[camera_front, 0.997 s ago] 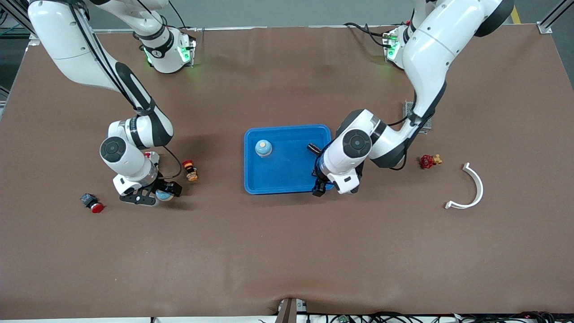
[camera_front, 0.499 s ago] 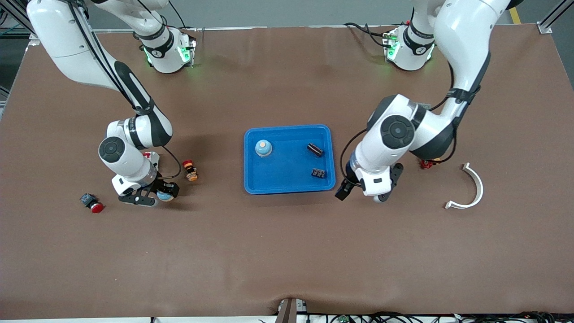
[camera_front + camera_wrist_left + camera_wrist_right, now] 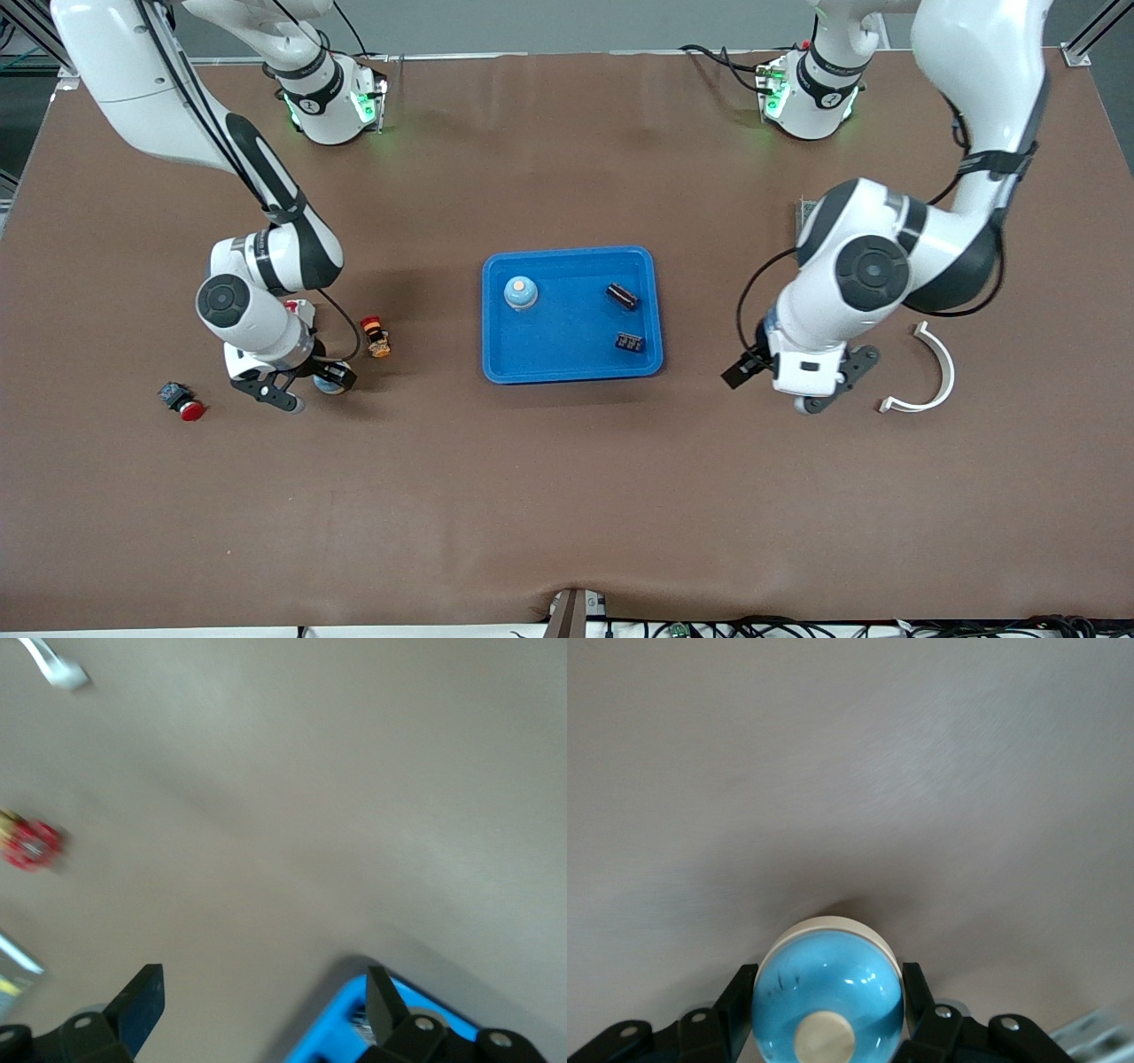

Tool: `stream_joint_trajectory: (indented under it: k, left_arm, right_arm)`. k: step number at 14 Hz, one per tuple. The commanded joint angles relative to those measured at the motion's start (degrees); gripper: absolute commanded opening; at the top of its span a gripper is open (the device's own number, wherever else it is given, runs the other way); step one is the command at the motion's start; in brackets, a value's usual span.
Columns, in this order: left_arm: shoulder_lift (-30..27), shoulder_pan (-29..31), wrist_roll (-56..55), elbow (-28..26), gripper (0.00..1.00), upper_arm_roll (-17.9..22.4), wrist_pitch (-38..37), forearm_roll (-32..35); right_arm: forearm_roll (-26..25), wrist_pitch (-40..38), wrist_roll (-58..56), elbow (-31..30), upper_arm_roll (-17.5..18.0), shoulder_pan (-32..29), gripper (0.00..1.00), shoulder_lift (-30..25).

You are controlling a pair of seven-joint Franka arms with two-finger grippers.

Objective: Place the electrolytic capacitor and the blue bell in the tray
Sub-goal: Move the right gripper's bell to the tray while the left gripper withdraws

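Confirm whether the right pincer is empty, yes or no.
No: in the right wrist view the right pincer is closed on a blue bell, fingers against both its sides.

Count of objects on table

Two blue bells (image 3: 521,292) (image 3: 329,383); two capacitors (image 3: 622,296) (image 3: 630,342); one tray (image 3: 567,368); two red push buttons (image 3: 182,400) (image 3: 376,337); one white curved bracket (image 3: 930,370).

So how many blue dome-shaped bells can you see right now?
2. One blue dome-shaped bell sits in the bright-blue plastic tray; the other blue bell is clamped in the right gripper toward the right arm's end.
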Motion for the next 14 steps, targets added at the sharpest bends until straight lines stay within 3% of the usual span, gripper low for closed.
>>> stream_joint_trajectory:
  k: [1, 4, 6, 8, 11, 14]
  left_arm:
    - [-1.78, 2.44, 9.98, 3.75, 1.0, -0.14, -6.19, 2.11]
    - [-5.38, 3.6, 16.33, 3.58, 1.0, 0.12, -9.35, 1.68]
    - [-8.37, 3.51, 19.67, 3.4, 1.0, 1.6, -11.64, 1.16]
    - [-12.49, 1.59, 23.36, 2.53, 1.0, 5.9, -13.4, -1.82]
    - [-18.65, -4.55, 31.19, 1.82, 1.0, 16.61, -18.04, -6.58]
    - [-22.08, -5.19, 39.25, 1.82, 1.0, 19.88, -22.45, -6.76]
  right_arm:
    - [1.14, -3.16, 13.65, 2.42, 1.66, 3.24, 0.0, -1.04]
    - [1.23, -10.45, 27.63, 8.57, 1.75, 8.68, 0.0, -0.78]
    - [1.31, -10.82, 35.81, 10.26, 1.75, 11.94, 0.0, -0.43]
    - [1.4, -10.38, 42.58, 10.61, 1.75, 14.58, 0.0, -0.25]
    - [1.4, -9.15, 54.7, 11.49, 1.75, 18.71, 0.0, 1.41]
    - [1.23, -9.85, 64.39, 15.52, 1.67, 23.36, 0.0, 5.1]
